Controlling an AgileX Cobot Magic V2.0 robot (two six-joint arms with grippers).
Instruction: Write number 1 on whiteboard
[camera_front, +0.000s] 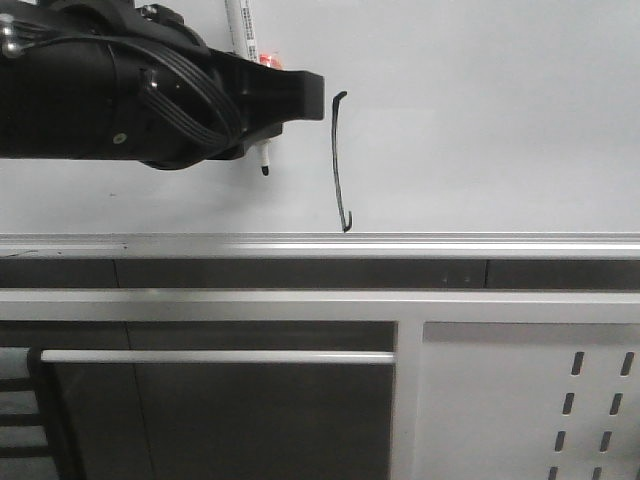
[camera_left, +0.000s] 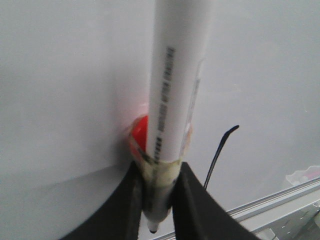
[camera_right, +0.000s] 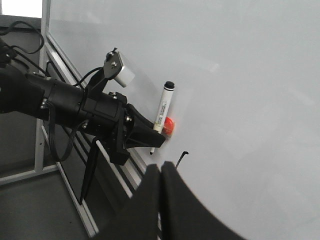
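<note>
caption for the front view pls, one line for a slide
Left gripper holds the marker just left of the finished number 1 on the whiteboard.

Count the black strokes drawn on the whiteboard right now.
1. A single vertical stroke stands on the whiteboard, just right of the marker held in the left gripper. The arm may hide more.

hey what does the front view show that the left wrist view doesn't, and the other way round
Only the front view shows the number 1 whole, from its top hook to its bottom hook just above the silver rail, plus the perforated metal panel below.

Only the left wrist view shows the left gripper up close, jaws shut on the marker pen, and the print along the barrel.

Both show the whiteboard, the marker's tip, a red spot beside the pen and the stroke's top hook.
</note>
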